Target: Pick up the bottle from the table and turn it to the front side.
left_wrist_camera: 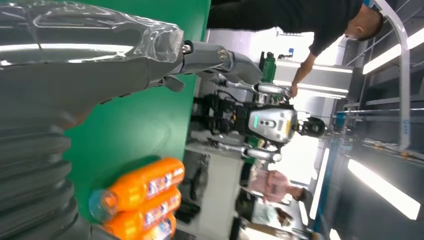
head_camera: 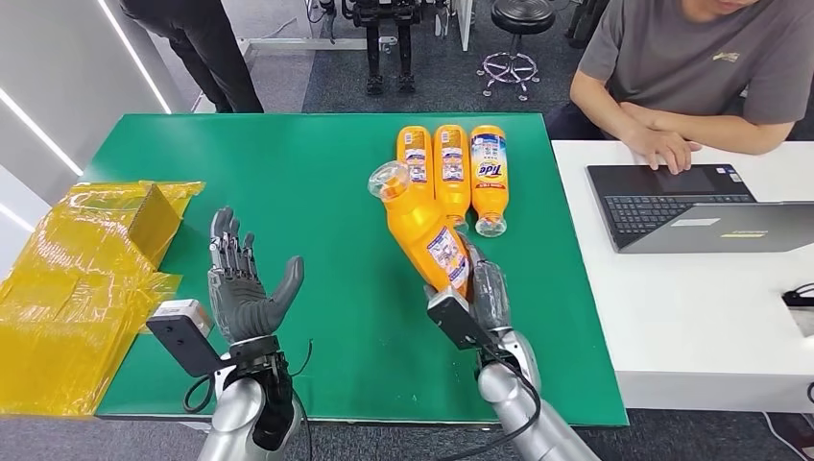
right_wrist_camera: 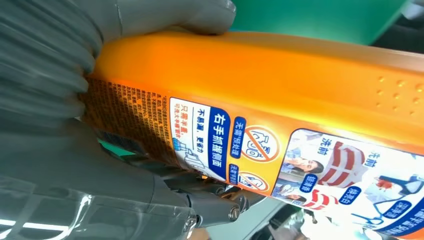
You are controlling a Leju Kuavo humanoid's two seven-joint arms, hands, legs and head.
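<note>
Big green table (head_camera: pixel 317 192) across the middle of the head view, and butted against its right edge a white desk (head_camera: pixel 710 317) where a seated person (head_camera: pixel 691 67) in a grey shirt rests a hand by an open laptop (head_camera: pixel 691 206). At the table's left edge lies a crumpled heap of yellow plastic packaging (head_camera: pixel 82 288), partly hanging over the side. Now the action: the right hand (head_camera: pixel 480 293) is clamped around the lower body of the orange bottle (head_camera: pixel 422 226), holding it lifted off the table and tilted, clear cap pointing away from the robot and toward the left. Up close from the right wrist, the bottle (right_wrist_camera: pixel 280 100) shows its printed back label with small text and pictograms, the thick grey thumb (right_wrist_camera: pixel 165 15) pressed onto its edge. Just beyond the held bottle, three more orange bottles (head_camera: pixel 451 173) lie side by side on the green, caps toward the robot, the rightmost showing its Tide front label; the left wrist view catches them (left_wrist_camera: pixel 145 192) too. And the left hand (head_camera: pixel 245 288) is up over the table, palm turned forward, fingers apart, holding nothing, well apart from the bottle. Far back, a second person's dark trouser legs (head_camera: pixel 206 48) and a black stool (head_camera: pixel 518 38) stand on the floor.
</note>
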